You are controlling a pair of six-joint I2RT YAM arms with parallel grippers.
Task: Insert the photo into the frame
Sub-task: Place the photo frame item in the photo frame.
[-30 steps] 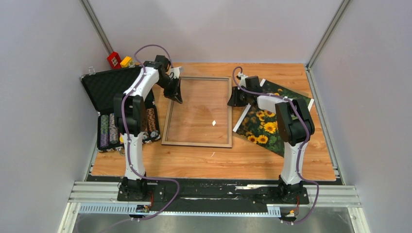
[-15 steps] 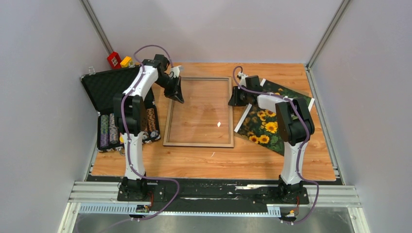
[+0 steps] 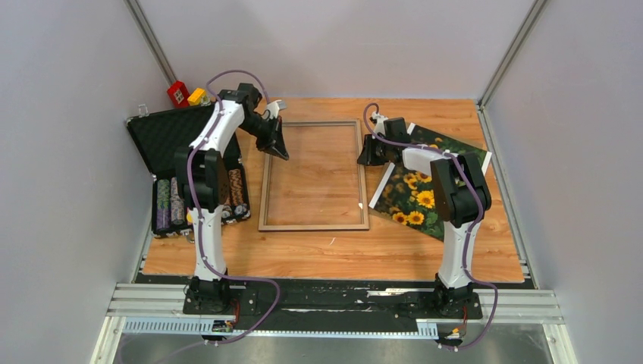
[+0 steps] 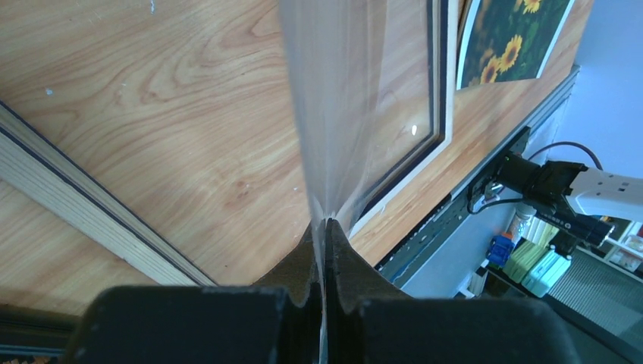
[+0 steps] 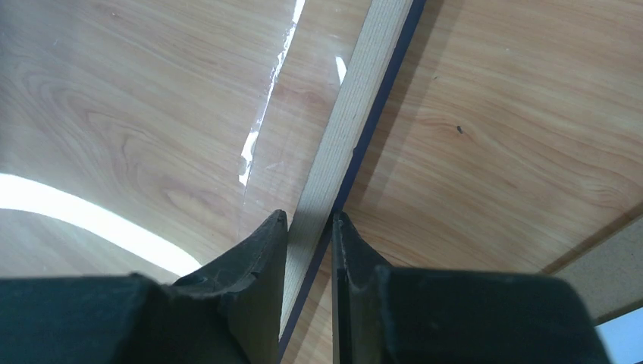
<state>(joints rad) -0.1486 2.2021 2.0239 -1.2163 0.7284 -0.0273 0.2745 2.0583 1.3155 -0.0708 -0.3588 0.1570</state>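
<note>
Left fingers (image 4: pixel 307 262) pinch the clear pane (image 4: pixel 334 114) at the frame's (image 3: pixel 314 226) 10 o'clock edge. Right fingers (image 5: pixel 258 250) clamp its 2 o'clock rail. The photo (image 3: pixel 417 197) lies at 3 o'clock.

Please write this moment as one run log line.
left gripper: shut on clear pane; right gripper: gripping frame rail; photo: outside frame
</note>
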